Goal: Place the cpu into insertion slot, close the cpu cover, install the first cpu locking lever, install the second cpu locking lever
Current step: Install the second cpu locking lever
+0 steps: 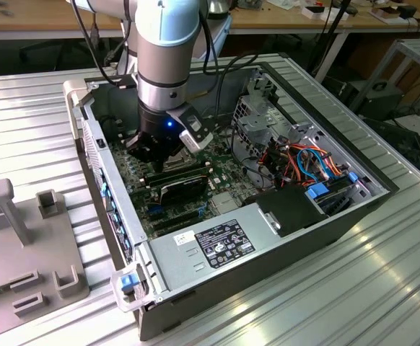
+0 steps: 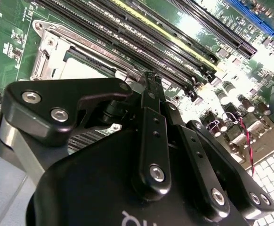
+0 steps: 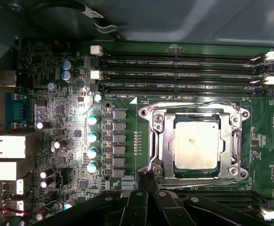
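Observation:
In the first wrist view the cpu (image 3: pixel 196 143), a square silver-grey chip, lies flat in the insertion slot (image 3: pixel 145 113). The cpu cover (image 3: pixel 158 141), a silver frame plate, lies down flat around it. A thin wire locking lever (image 3: pixel 193 104) runs along the side of the socket next to the memory slots. My gripper (image 3: pixel 147 178) is shut, its black tips at the socket's corner on the opposite side. From behind, the second wrist view has the gripper (image 2: pixel 149 77) just beside the cpu cover (image 2: pixel 52 52). My gripper (image 1: pixel 152 155) is deep inside the open computer case in the exterior view.
Long black memory slots (image 3: pixel 174 73) run beside the socket. Teal-topped capacitors (image 3: pixel 93 136) and rear ports (image 3: pixel 7 146) lie on the other side. In the case, a power supply (image 1: pixel 217 245) and coloured cables (image 1: pixel 304 162) sit nearby. A grey fixture (image 1: pixel 22 245) stands on the ribbed table.

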`<action>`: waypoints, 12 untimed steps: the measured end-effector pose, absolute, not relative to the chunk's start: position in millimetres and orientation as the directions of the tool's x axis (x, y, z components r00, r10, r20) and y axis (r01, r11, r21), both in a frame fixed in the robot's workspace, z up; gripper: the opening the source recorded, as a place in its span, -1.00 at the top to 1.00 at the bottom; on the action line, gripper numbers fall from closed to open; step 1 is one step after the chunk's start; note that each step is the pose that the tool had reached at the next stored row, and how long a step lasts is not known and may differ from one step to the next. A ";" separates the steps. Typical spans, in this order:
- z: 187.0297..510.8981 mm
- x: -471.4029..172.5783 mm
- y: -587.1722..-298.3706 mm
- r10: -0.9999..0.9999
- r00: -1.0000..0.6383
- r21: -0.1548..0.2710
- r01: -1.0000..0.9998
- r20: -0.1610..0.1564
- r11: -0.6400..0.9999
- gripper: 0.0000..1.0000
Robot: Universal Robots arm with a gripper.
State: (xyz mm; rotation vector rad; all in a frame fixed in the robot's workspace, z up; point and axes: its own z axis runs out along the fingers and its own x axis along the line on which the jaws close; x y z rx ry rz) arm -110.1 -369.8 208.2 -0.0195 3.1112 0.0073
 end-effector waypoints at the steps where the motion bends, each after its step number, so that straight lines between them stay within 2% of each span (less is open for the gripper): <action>1: 207.6 -110.2 -369.8 -0.012 -0.999 0.006 -0.013 -0.030 1.000 0.79; 12: 203.2 -110.3 -369.2 -0.012 -0.999 0.020 -0.012 -0.030 1.000 0.79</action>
